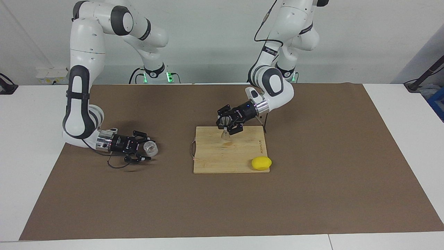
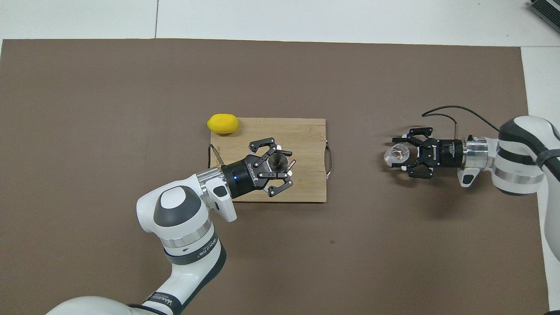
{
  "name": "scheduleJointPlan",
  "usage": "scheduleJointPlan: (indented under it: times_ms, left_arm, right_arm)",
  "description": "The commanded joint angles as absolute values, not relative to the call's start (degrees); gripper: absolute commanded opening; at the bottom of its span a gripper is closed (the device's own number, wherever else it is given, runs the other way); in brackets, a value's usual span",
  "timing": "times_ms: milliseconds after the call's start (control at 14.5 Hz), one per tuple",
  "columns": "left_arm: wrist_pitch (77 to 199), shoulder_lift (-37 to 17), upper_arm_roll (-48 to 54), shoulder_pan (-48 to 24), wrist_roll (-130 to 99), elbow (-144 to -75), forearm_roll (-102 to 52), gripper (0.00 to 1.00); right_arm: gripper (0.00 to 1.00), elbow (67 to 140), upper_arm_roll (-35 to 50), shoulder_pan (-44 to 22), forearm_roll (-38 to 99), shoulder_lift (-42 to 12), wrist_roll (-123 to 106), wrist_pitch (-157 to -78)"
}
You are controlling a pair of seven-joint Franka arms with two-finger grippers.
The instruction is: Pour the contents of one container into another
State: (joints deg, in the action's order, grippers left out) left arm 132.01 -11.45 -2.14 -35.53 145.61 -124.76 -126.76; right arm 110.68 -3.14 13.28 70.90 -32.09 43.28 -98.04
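Left claw [image 1: 227, 125]: clenched on the jigger [image 1: 225, 132], held just over the cutting board [image 1: 211, 163], likely as the receiver.
Right claw [image 1: 144, 149]: fingers close around the glass tumbler [image 1: 151, 148] on the bench [image 1: 104, 194]; grip uncertain.
Lemon [image 1: 261, 163]: at the board's corner, uninvolved.

The surface [image 1: 34, 146] is smooth white laminate, covered by a matt brown mat [image 1: 312, 173] of paper or board. The cutting board [image 1: 215, 159] is pale wood with visible grain and a thin metal wire handle [image 1: 191, 150]. The jigger [image 1: 225, 133] is bright silvery metal. The tumbler [image 1: 151, 148] is clear glass. The lemon [image 1: 261, 163] is yellow with a slight sheen. Arm shells are glossy white plastic; each claw is matt black.
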Motion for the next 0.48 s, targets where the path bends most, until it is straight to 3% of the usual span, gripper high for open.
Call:
scheduleJointPlan:
  times_ms: [0, 208, 277, 415]
  left_arm:
    - [133.33, -15.46, -2.99, -38.23, 148.18, -121.38, -131.47, 0.08]
    - [135.25, -17.48, -2.99, -38.76, 148.45, -117.96, -132.8, 0.08]
    - [135.44, -18.1, -3.08, -39.19, 148.45, -117.25, -133.41, 0.08]
    - [137.01, -18.72, -3.08, -39.29, 148.54, -116.11, -133.68, 0.08]
  right_arm:
    - [0.62, 109.86, -2.9, 13.45, 72.86, -32.96, 43.07, -98.26]
    - [0.57, 109.86, -2.9, 13.45, 72.86, -32.96, 42.98, -98.26]
    - [0.5, 109.86, -2.9, 13.45, 72.77, -32.96, 42.8, -98.26]
    - [0.23, 109.43, -2.9, 13.27, 72.25, -32.7, 42.36, -98.09]
